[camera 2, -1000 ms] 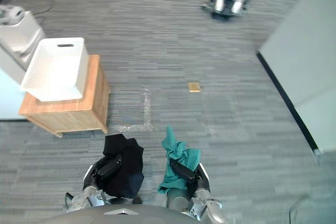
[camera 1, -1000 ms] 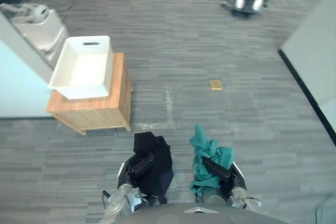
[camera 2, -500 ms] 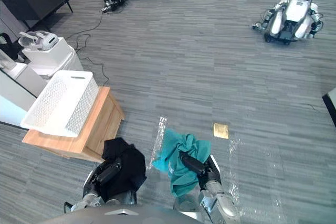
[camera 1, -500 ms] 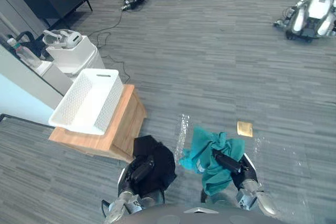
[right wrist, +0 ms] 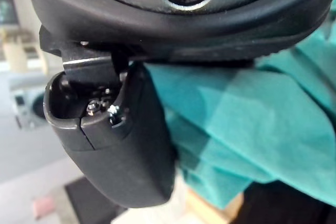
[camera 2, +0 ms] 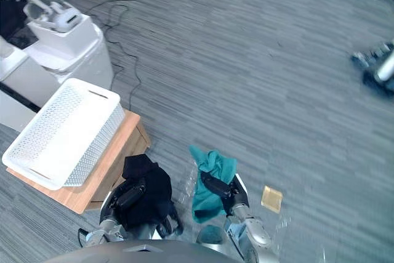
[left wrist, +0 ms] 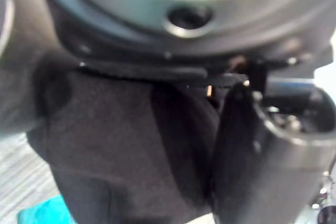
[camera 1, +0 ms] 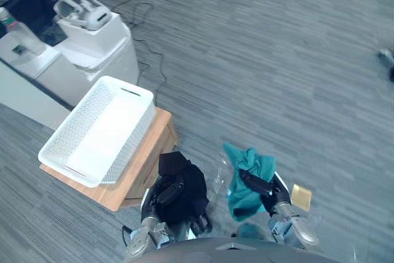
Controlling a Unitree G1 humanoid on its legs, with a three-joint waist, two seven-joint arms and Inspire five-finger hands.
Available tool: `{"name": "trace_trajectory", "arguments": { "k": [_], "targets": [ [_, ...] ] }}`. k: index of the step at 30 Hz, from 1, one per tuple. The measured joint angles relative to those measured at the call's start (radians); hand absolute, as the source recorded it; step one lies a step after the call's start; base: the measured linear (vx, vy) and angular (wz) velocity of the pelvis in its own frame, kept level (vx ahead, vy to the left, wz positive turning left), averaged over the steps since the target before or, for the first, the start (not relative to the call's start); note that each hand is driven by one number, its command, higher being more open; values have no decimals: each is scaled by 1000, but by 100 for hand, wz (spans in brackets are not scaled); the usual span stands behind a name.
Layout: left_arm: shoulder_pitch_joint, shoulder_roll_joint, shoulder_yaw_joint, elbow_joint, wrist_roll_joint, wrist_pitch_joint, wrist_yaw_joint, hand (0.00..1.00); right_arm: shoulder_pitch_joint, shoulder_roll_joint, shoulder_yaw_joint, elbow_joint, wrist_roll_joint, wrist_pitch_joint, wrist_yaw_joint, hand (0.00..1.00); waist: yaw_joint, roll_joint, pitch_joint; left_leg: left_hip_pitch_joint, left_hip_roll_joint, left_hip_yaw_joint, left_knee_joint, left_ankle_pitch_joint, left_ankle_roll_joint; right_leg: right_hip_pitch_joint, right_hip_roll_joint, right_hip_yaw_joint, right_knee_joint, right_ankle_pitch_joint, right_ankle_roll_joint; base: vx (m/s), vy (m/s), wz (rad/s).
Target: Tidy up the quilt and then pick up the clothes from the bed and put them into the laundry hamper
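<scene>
My left hand (camera 1: 167,191) is shut on a black garment (camera 1: 182,183), which bunches over it low in the eye views; the left wrist view shows the dark cloth (left wrist: 121,145) pressed against the palm. My right hand (camera 1: 257,185) is shut on a teal garment (camera 1: 245,170) that hangs down from it; the teal cloth (right wrist: 252,114) lies across the palm beside the thumb (right wrist: 115,140). A white laundry hamper (camera 1: 98,130) with mesh walls stands empty on a low wooden stand (camera 1: 148,164), ahead of me and to the left of my left hand.
Behind the hamper stands a white unit (camera 1: 92,47) with a headset on top, and black cables (camera 1: 151,4) trail over the grey carpet. A small tan square (camera 1: 301,197) lies on the floor by my right hand. Open carpet stretches ahead and to the right.
The camera has swung left and down: the hamper and stand now sit closer and larger at the left. Both hands keep hold of their garments; the teal one hangs narrower.
</scene>
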Motion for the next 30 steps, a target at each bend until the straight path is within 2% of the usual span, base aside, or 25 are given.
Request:
{"name": "trace_trajectory", "arguments": {
  "k": [1, 2, 3, 4, 5, 6, 7, 8, 9, 10, 11, 12, 14, 15, 16, 17, 19, 25, 26, 28, 29, 30],
  "targets": [
    [-1, 8, -2, -1, 0, -6, 1, 0, 3, 1, 7, 7, -8, -6, 1, 0, -3, 1, 0, 24, -5, -35, -7, 0, 0, -22, 7, 20, 9, -7, -11, 430, -39, 179],
    [-5, 21, -3, -4, -1, -26, 3, 0, 9, 0, 26, 16, -23, -19, 1, 0, -9, 1, -1, 60, -12, -111, -16, -3, -6, -70, 23, 58, -16, -22, -34, 472, -119, 192],
    [-19, 37, -10, -5, -2, -37, 5, 0, 15, 2, 40, 16, -31, -29, 1, 0, -16, 7, 0, 80, -13, -199, -19, -14, -26, -121, 34, 79, -78, -51, -61, 383, -110, 201],
    [-29, 44, -12, -4, -3, -37, 8, 0, 17, 3, 45, 16, -31, -32, 1, 0, -20, 9, 1, 85, -16, -245, -20, -15, -28, -144, 41, 95, -127, -63, -79, 421, -201, 216],
    [-46, 58, -16, -4, -5, -37, 11, 0, 23, 4, 54, 16, -31, -36, 1, 0, -28, 18, -2, 88, -13, -346, -22, -19, -35, -186, 74, 154, -261, -76, -101, 309, -219, 230],
    [-62, 73, -25, -3, -6, -35, 10, 0, 26, 6, 56, 15, -25, -40, -2, 0, -40, 23, -4, 87, -12, -441, -23, -23, -46, -213, 110, 251, -419, -69, -93, 362, -274, 241],
    [-65, 85, -28, -2, -6, -35, 4, 0, 30, 7, 58, 14, -19, -40, -8, 0, -48, 23, -6, 85, -13, -488, -22, -25, -56, -211, 126, 314, -505, -54, -72, 279, -269, 239],
    [-59, 102, -31, -1, -6, -31, -9, 0, 46, 12, 60, 12, -1, -42, -13, 0, -48, 8, -14, 91, -27, -559, -10, -35, -87, -198, 131, 409, -663, -2, -47, 308, -322, 207],
    [-48, 131, -29, -2, 0, -26, -22, 0, 65, 30, 66, 12, 17, -45, -18, 0, -34, -41, -31, 105, -56, -592, 9, -57, -122, -178, 100, 448, -765, 133, -65, 329, -356, 187],
    [-41, 138, -26, 16, 1, -16, -24, 0, 66, 33, 73, 17, 20, -46, -25, 0, -29, -38, -33, 109, -50, -595, 25, -77, -137, -168, 85, 431, -752, 142, -20, 327, -336, 141],
    [-26, 119, -24, 29, 1, 5, -21, 0, 54, 12, 77, 24, 26, -44, -44, 0, -19, -4, -48, 100, -1, -548, 49, -95, -172, -134, 105, 374, -776, 147, -38, 291, -266, 104],
    [2, 109, -21, 24, 0, 4, -28, 0, 26, -7, 83, 23, 31, -44, -49, 0, -10, 22, -54, 102, 49, -476, 45, -107, -190, -92, 126, 330, -824, 151, -54, 261, -221, 82],
    [31, 97, -23, 24, 0, 5, -44, 0, -4, -8, 78, 22, 47, -58, -55, 0, 0, 37, -65, 108, 102, -378, 18, -105, -194, -50, 145, 280, -874, 155, -73, 192, -171, 60],
    [43, 94, -25, 23, -1, 4, -49, 0, -10, -7, 77, 20, 47, -62, -57, 0, 0, 37, -67, 108, 113, -350, 13, -103, -200, -43, 146, 264, -882, 154, -76, 148, -146, 90],
    [43, 84, -33, 24, 1, 5, -70, 0, -19, 0, 63, 18, 46, -64, -59, 0, 1, 35, -67, 109, 146, -261, -2, -98, -218, -10, 140, 213, -915, 157, -81, 90, -91, 72],
    [43, 84, -36, 24, 2, 5, -73, 0, -18, 4, 58, 19, 45, -64, -61, 0, 1, 34, -67, 109, 154, -242, -3, -97, -221, -3, 137, 202, -919, 157, -81, 66, -51, 93],
    [41, 80, -48, 24, 35, 5, -106, 0, -10, 30, 6, 35, 45, -64, -82, 0, -17, 30, -72, 114, 212, -83, -7, -78, -253, 38, 112, 134, -946, 155, -79, 50, 9, 87],
    [18, 116, -67, 28, 75, 9, -163, 0, -12, 51, -67, 64, 43, -59, -78, 0, -25, 13, -102, 71, 158, -107, -10, -35, -254, 51, 59, 92, -1002, 173, -46, 14, 75, 35],
    [3, 126, -75, 30, 92, 11, -175, 0, -16, 48, -93, 65, 43, -57, -75, 0, -26, 10, -103, 46, 143, -116, 19, -21, -255, 52, 39, 86, -1017, 178, -38, -9, 71, 32],
    [-20, 129, -82, 30, 109, 14, -200, 0, -31, 37, -118, 71, 43, -50, -68, 0, -24, -7, -96, -10, 117, -119, 142, 1, -277, 74, -10, 85, -1040, 186, -38, -21, 85, 18],
    [-21, 129, -95, 26, 109, 13, -212, 0, -41, 30, -118, 84, 44, -47, -55, 0, -22, -23, -90, -21, 126, -96, 159, -44, -255, 95, -36, 92, -1043, 192, -38, -34, 84, -9],
    [-16, 126, -121, 26, 109, 13, -233, 0, -46, 11, -122, 89, 44, -48, -39, 0, -29, 14, -109, -16, 179, -71, 80, -10, -272, 103, -21, 92, -1045, 194, -33, -27, 89, -22]
  ]
}}
